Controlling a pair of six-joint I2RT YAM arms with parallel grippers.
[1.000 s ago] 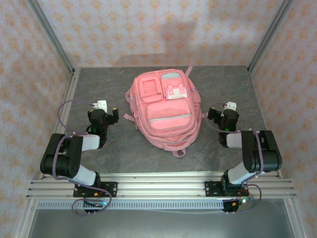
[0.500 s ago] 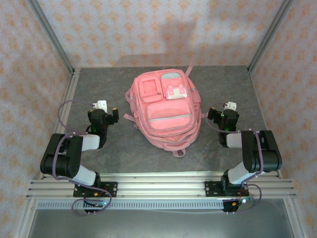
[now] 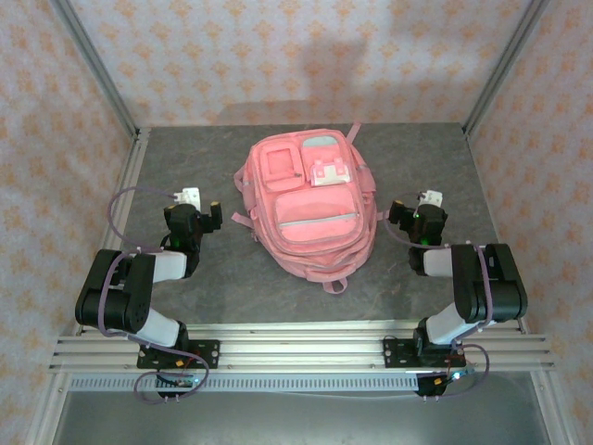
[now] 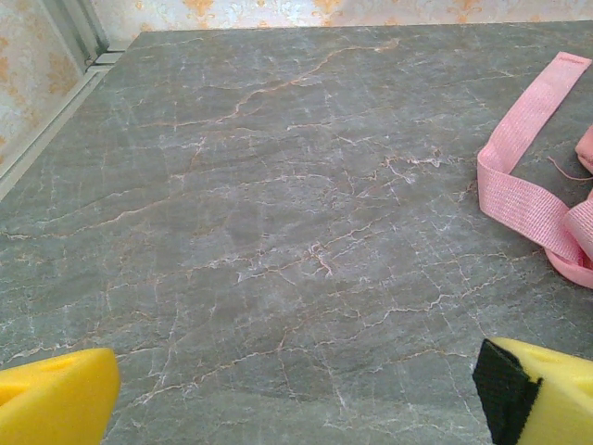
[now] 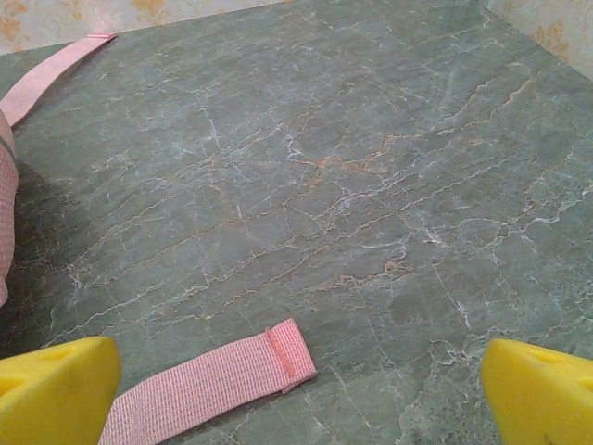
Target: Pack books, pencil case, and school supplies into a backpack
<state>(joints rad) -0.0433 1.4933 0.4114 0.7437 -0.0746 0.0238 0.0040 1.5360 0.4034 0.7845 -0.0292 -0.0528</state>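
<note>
The pink backpack (image 3: 309,209) lies flat in the middle of the table, front pockets up and closed. The books, pencil case and school supplies are out of view. My left gripper (image 3: 195,206) hovers above the table to the backpack's left, open, with bare table between its yellow fingertips (image 4: 56,399); a looped pink strap (image 4: 523,195) lies ahead to its right. On the backpack's other side my right gripper (image 3: 417,209) is open too. A loose pink strap end (image 5: 213,380) lies on the table just ahead of its left fingertip (image 5: 56,389), untouched.
The grey marble table (image 3: 185,158) is bounded by aluminium posts and papered walls on three sides. A metal rail (image 3: 296,348) carrying both arm bases runs along the near edge. Another pink strap (image 5: 51,74) stretches at the far left of the right wrist view.
</note>
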